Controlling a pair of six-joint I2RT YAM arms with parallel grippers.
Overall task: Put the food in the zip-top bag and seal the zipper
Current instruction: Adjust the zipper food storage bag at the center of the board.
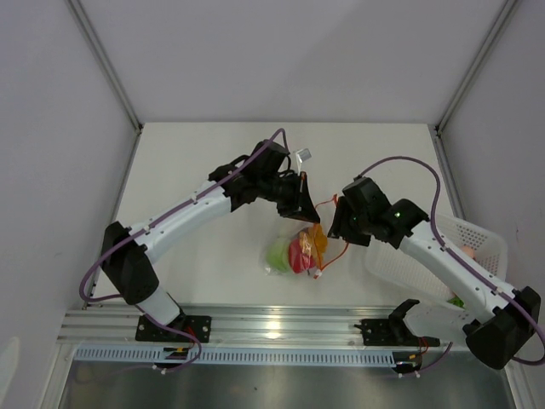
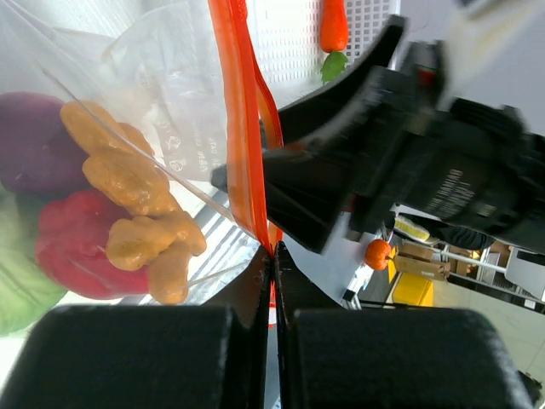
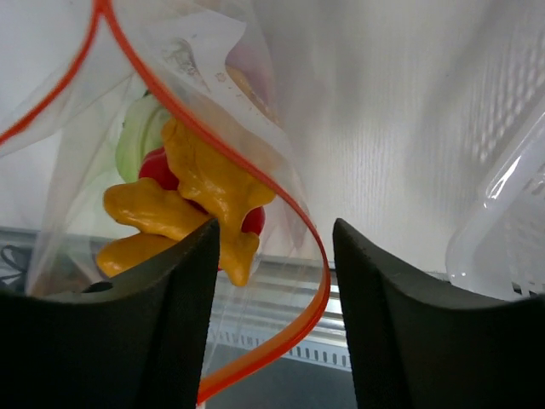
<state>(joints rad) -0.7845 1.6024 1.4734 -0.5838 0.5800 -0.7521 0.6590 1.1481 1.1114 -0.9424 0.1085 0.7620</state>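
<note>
The clear zip-top bag (image 1: 294, 252) hangs above the table centre, holding a green round fruit (image 1: 277, 253), a red pepper (image 1: 300, 251) and an orange-yellow lumpy piece (image 1: 317, 240). My left gripper (image 1: 300, 207) is shut on the bag's red-orange zipper (image 2: 243, 145) and holds it up. My right gripper (image 1: 335, 223) is open, its fingers (image 3: 145, 315) either side of the curved zipper strip (image 3: 315, 294), not touching it. The lumpy piece (image 3: 200, 200), red pepper (image 3: 153, 169) and green fruit (image 3: 136, 136) show through the plastic. A purple piece (image 2: 34, 141) also lies in the bag.
A white perforated basket (image 1: 473, 247) stands at the right, under my right arm, with a small orange carrot-like toy (image 2: 334, 25) in it. A small clear item (image 1: 304, 155) is fixed to the left gripper. Aluminium rail (image 1: 281, 324) runs along the near edge.
</note>
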